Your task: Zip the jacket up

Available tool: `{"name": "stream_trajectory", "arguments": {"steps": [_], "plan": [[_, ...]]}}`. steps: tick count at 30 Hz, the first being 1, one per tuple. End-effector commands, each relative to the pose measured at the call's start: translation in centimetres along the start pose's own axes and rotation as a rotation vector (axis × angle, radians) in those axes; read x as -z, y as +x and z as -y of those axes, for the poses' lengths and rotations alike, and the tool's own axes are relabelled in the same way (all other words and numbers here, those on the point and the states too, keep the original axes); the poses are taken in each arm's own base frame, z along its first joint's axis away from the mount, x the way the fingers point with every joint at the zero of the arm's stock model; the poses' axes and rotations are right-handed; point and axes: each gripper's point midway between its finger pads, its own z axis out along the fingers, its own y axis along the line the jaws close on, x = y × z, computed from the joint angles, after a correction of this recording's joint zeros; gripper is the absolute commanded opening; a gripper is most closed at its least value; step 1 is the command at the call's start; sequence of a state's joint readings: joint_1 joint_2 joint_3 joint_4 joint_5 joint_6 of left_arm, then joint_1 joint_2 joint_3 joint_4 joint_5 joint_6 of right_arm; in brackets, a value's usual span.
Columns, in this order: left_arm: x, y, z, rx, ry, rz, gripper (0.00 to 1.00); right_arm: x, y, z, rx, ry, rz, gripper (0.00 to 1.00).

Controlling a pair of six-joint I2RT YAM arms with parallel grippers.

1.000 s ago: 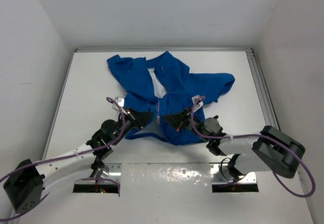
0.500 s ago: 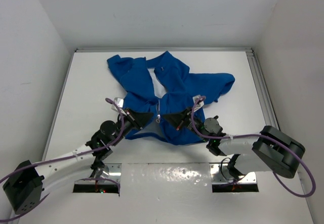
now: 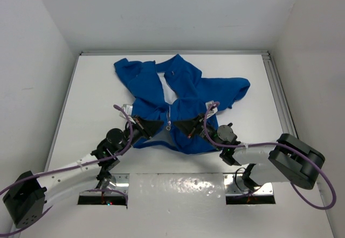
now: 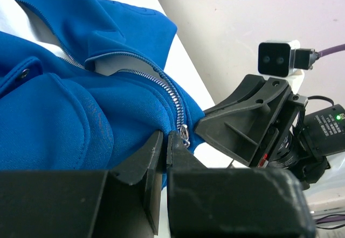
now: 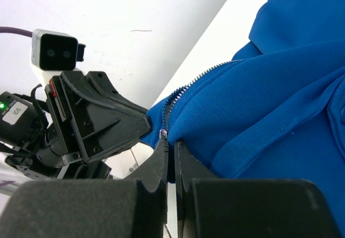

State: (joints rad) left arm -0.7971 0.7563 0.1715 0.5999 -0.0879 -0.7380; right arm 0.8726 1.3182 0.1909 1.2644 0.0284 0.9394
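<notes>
Since a second ago the left gripper (image 3: 158,125) has edged slightly left. The jacket (image 3: 188,87) stays spread at mid-table (image 3: 91,87), its near hem between both arms. The overhead view hides the fingertips. The left wrist view shows them pressed together on the blue hem beside the zipper (image 4: 175,100) end. The right wrist view shows the right gripper (image 5: 169,144) likewise pinching the facing hem edge.

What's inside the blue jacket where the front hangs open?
Pale lining shows in the open front of the jacket, edged by light zipper teeth. Whatever lies deeper in, or beneath the fabric, is covered and cannot be seen.
</notes>
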Motion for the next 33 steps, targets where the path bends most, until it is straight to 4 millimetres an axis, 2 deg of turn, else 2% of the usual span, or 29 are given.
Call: {"name": "stream_trajectory", "arguments": {"steps": [1, 5, 10, 15, 16, 17, 19, 20, 23, 24, 26, 29, 33], "plan": [[0.1, -1.0, 2.2, -0.023, 0.089, 0.026, 0.00, 0.0, -8.0, -7.5, -0.018, -0.275, 0.302, 0.00], [0.2, -0.6, 2.4, -0.036, 0.105, 0.002, 0.00, -0.3, -7.9, -7.8, -0.030, -0.283, 0.289, 0.00], [0.5, -1.1, 2.7, -0.064, 0.115, 0.011, 0.00, -0.4, -7.5, -8.0, -0.065, -0.285, 0.260, 0.00], [0.0, -3.5, 2.6, -0.081, 0.048, 0.093, 0.00, -0.6, -4.6, -7.0, -0.126, -0.226, 0.103, 0.00], [-0.1, -4.1, 2.9, -0.088, 0.051, 0.111, 0.00, -0.3, -4.6, -7.3, -0.128, -0.232, 0.089, 0.00], [-0.2, -4.4, 3.1, -0.093, 0.052, 0.123, 0.00, -0.5, -3.7, -6.6, -0.133, -0.193, 0.043, 0.00], [-0.5, -5.2, 3.6, -0.100, 0.061, 0.147, 0.00, -0.6, -4.5, -7.1, -0.074, -0.191, 0.052, 0.00], [-0.8, -5.4, 3.0, -0.096, 0.028, 0.161, 0.00, -0.7, -4.4, -6.8, -0.068, -0.169, 0.048, 0.00], [-1.1, -6.5, 3.1, -0.079, 0.022, 0.221, 0.00, -1.0, -5.7, -7.7, -0.021, -0.180, 0.074, 0.00], [-1.1, -7.4, 3.6, -0.060, 0.039, 0.261, 0.00, -1.1, -5.7, -7.5, -0.006, -0.167, 0.076, 0.00], [-1.6, -8.2, 3.1, -0.050, 0.005, 0.305, 0.00, -1.3, -6.4, -7.6, -0.012, -0.150, 0.093, 0.00], [-2.4, -9.9, 4.4, -0.084, 0.024, 0.352, 0.00, -1.8, -6.5, -7.2, -0.047, -0.103, 0.082, 0.00], [-2.6, -10.8, 6.3, -0.107, 0.090, 0.373, 0.00, -2.4, -7.9, -8.5, -0.070, -0.122, 0.105, 0.00]]}}
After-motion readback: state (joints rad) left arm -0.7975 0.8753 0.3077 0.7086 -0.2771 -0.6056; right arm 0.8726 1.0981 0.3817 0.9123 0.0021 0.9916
